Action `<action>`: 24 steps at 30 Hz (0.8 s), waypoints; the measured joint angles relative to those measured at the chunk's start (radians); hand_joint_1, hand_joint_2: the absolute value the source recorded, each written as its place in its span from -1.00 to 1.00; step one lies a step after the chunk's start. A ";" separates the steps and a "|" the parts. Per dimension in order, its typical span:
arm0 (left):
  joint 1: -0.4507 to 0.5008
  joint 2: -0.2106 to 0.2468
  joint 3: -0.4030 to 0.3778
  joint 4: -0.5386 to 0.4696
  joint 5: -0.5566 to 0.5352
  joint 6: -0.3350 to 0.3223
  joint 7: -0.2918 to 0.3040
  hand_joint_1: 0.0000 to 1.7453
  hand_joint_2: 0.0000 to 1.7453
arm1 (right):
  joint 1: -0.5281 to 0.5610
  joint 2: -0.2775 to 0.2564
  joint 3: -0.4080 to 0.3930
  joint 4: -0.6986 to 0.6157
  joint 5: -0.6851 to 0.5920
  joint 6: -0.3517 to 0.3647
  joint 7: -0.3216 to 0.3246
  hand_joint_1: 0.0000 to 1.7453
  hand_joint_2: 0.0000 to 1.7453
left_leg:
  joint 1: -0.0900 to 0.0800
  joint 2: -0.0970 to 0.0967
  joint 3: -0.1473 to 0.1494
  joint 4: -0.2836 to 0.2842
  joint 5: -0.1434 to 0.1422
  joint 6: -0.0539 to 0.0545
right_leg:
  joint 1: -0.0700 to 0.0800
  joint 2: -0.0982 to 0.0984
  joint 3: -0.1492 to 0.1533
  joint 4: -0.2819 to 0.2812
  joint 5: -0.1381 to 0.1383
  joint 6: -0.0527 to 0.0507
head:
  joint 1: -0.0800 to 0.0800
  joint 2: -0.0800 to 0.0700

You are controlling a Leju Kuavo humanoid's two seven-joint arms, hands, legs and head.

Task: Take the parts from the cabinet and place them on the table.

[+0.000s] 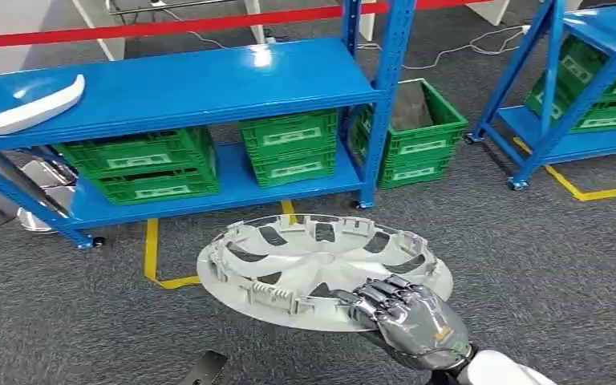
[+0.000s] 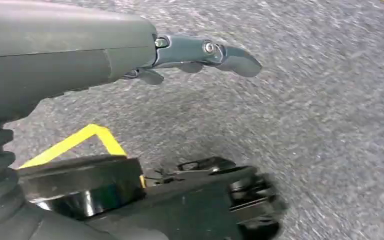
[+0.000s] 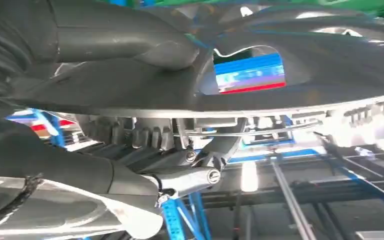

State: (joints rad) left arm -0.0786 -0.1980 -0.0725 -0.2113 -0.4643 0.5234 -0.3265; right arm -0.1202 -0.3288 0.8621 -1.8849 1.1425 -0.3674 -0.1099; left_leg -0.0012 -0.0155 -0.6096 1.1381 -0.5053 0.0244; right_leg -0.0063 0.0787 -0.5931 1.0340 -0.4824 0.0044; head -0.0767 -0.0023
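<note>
As gripped: right robot hand, hubcap.

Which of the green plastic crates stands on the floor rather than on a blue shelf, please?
The green crate on the grey carpet just right of the blue rack's upright; the others sit on shelves.

A warehouse or workshop storeroom: blue steel shelving racks stand on grey carpet floor, their lower shelves loaded with green plastic crates (all labelled), with yellow floor-marking tape and a red barrier bar behind.
</note>
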 joint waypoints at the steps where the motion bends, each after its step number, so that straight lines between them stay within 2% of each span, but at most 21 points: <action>1: 0.000 0.000 0.000 0.000 -0.001 0.000 0.000 -1.00 1.00 | 0.000 0.000 0.000 0.000 0.000 0.000 0.000 1.00 1.00 | -0.004 -0.047 0.029 -0.071 0.019 0.019 | -0.003 0.010 -0.002 -0.001 0.001 -0.001 | 0.000 0.000; 2: 0.001 0.003 0.002 0.000 -0.003 0.000 0.000 -1.00 1.00 | -0.002 0.000 0.000 0.000 0.000 0.000 -0.001 1.00 1.00 | 0.003 -0.069 0.036 -0.085 0.015 0.026 | 0.005 0.017 -0.007 0.003 0.003 0.003 | 0.006 0.000; 4: -0.003 0.000 0.002 0.000 -0.004 0.000 0.000 -1.00 1.00 | 0.001 0.000 -0.001 -0.001 0.000 0.000 -0.002 1.00 1.00 | -0.004 -0.053 0.039 -0.099 0.010 0.023 | -0.009 0.037 -0.019 -0.001 0.012 0.016 | -0.003 0.000; 5: -0.002 0.001 0.002 0.000 -0.003 0.000 0.000 -1.00 1.00 | 0.004 0.000 -0.002 -0.003 0.000 0.000 -0.002 1.00 1.00 | -0.006 -0.046 0.040 -0.104 0.012 0.023 | -0.011 0.045 -0.020 -0.006 0.017 0.023 | -0.005 0.000; 6: -0.002 -0.002 0.002 0.000 -0.004 0.000 0.000 -1.00 1.00 | 0.005 -0.001 -0.002 -0.005 0.000 -0.001 -0.002 1.00 1.00 | 0.004 -0.031 0.047 -0.126 0.021 0.018 | -0.004 0.052 -0.023 -0.008 0.019 0.030 | -0.004 0.000; 7: -0.002 -0.002 0.002 0.000 -0.006 0.000 0.000 -1.00 1.00 | 0.012 -0.004 -0.005 -0.006 0.000 -0.002 -0.002 1.00 1.00 | 0.006 -0.016 0.053 -0.138 0.029 0.012 | -0.003 -0.004 -0.039 0.009 0.002 0.031 | -0.002 0.000; 8: -0.002 -0.004 0.002 0.000 -0.007 0.000 -0.001 -1.00 1.00 | 0.011 -0.005 -0.006 -0.008 0.000 -0.002 -0.002 1.00 1.00 | 0.006 -0.007 0.052 -0.141 0.032 0.018 | -0.004 -0.045 -0.059 0.053 -0.033 0.038 | 0.007 0.000; 10: 0.003 -0.003 0.002 0.000 -0.009 0.000 -0.001 -1.00 1.00 | 0.016 -0.009 -0.007 -0.008 0.001 -0.002 -0.002 1.00 1.00 | 0.005 0.021 0.050 -0.140 0.031 0.018 | -0.008 -0.069 -0.124 0.200 -0.106 0.051 | 0.008 0.000; 11: 0.005 -0.002 0.003 0.000 -0.009 0.001 -0.001 -1.00 1.00 | 0.019 -0.009 -0.008 -0.008 0.001 -0.004 -0.002 1.00 1.00 | 0.004 0.037 0.048 -0.140 0.031 0.018 | -0.011 -0.071 -0.150 0.259 -0.127 0.057 | 0.008 0.000; 12: 0.005 -0.001 0.003 0.000 -0.009 0.000 -0.001 -1.00 1.00 | 0.021 -0.009 -0.008 -0.008 0.001 -0.005 -0.002 1.00 1.00 | 0.004 0.049 0.046 -0.139 0.031 0.018 | -0.013 -0.072 -0.157 0.278 -0.124 0.062 | 0.008 0.000; 13: 0.004 -0.001 0.003 0.000 -0.010 0.000 -0.001 -1.00 1.00 | 0.023 -0.010 -0.008 -0.008 0.001 -0.005 -0.002 1.00 1.00 | 0.004 0.063 0.047 -0.139 0.031 0.017 | -0.016 -0.076 -0.135 0.246 -0.098 0.066 | 0.008 0.000; 14: 0.003 -0.002 0.003 0.000 -0.010 0.000 -0.001 -1.00 1.00 | 0.024 -0.011 -0.008 -0.008 0.001 -0.005 -0.002 1.00 1.00 | 0.005 0.075 0.047 -0.138 0.029 0.015 | -0.017 -0.084 -0.091 0.172 -0.060 0.068 | 0.008 0.000; 15: 0.003 -0.003 0.003 0.000 -0.011 0.000 -0.001 -1.00 1.00 | 0.024 -0.012 -0.008 -0.008 0.002 -0.005 -0.002 1.00 1.00 | 0.006 0.085 0.047 -0.135 0.028 0.011 | -0.018 -0.101 -0.033 0.074 -0.021 0.069 | 0.008 0.000; 16: 0.003 -0.003 0.003 0.000 -0.011 0.000 -0.001 -1.00 1.00 | 0.024 -0.012 -0.008 -0.008 0.001 -0.005 -0.002 1.00 1.00 | 0.005 0.094 0.048 -0.129 0.024 0.004 | -0.017 -0.139 0.014 -0.010 -0.010 0.068 | 0.008 0.000; 17: 0.003 -0.001 0.003 0.000 -0.011 0.000 -0.001 -1.00 1.00 | 0.023 -0.012 -0.008 -0.009 0.002 -0.005 -0.002 1.00 1.00 | -0.003 0.099 0.045 -0.124 0.020 -0.004 | -0.009 -0.148 0.027 -0.017 -0.016 0.053 | 0.007 0.000; 18: 0.004 -0.001 0.003 0.000 -0.013 0.001 -0.001 -1.00 1.00 | 0.025 -0.013 -0.008 -0.011 0.002 -0.007 -0.001 1.00 1.00 | -0.004 0.105 0.045 -0.123 0.021 -0.009 | -0.008 -0.130 0.021 -0.017 -0.011 0.038 | 0.004 0.000; 20: 0.003 -0.001 0.003 0.000 -0.015 0.003 -0.002 -1.00 1.00 | 0.031 -0.015 -0.011 -0.014 0.003 -0.010 0.000 1.00 1.00 | -0.002 0.121 0.047 -0.125 0.026 -0.017 | -0.005 -0.113 0.013 -0.014 -0.007 0.027 | 0.006 0.000; 21: 0.002 -0.001 0.003 0.000 -0.017 0.006 -0.003 -1.00 1.00 | 0.033 -0.015 -0.011 -0.017 0.003 -0.011 -0.001 1.00 1.00 | -0.001 0.129 0.047 -0.123 0.023 -0.021 | -0.008 -0.104 0.013 -0.019 -0.002 0.018 | 0.006 0.000; 22: 0.001 -0.001 0.003 0.000 -0.018 0.006 -0.003 -1.00 1.00 | 0.036 -0.015 -0.013 -0.020 0.003 -0.012 -0.001 1.00 1.00 | 0.004 0.093 0.043 -0.111 0.005 -0.030 | -0.013 -0.096 0.014 -0.022 0.003 0.010 | 0.005 0.000; 23: 0.001 -0.001 0.003 0.000 -0.018 0.008 -0.003 -1.00 1.00 | 0.035 -0.016 -0.015 -0.022 0.004 -0.015 -0.001 1.00 1.00 | 0.006 0.056 0.029 -0.071 -0.028 -0.032 | -0.014 -0.088 0.011 -0.022 0.006 0.004 | 0.003 0.000; 24: 0.002 0.000 0.003 0.000 -0.019 0.009 -0.003 -1.00 1.00 | 0.036 -0.016 -0.016 -0.023 0.005 -0.018 0.000 1.00 1.00 | 0.007 0.037 0.000 0.003 -0.072 -0.034 | -0.014 -0.078 0.009 -0.022 0.007 0.000 | 0.003 0.000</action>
State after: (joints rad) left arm -0.0766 -0.1976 -0.0694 -0.2113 -0.4837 0.5321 -0.3300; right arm -0.0847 -0.3445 0.8461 -1.9074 1.1471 -0.3857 -0.1102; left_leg 0.0063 0.0214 -0.6095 1.1410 -0.5773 -0.0098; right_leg -0.0204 0.0011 -0.5838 1.0116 -0.4750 0.0046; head -0.0736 -0.0023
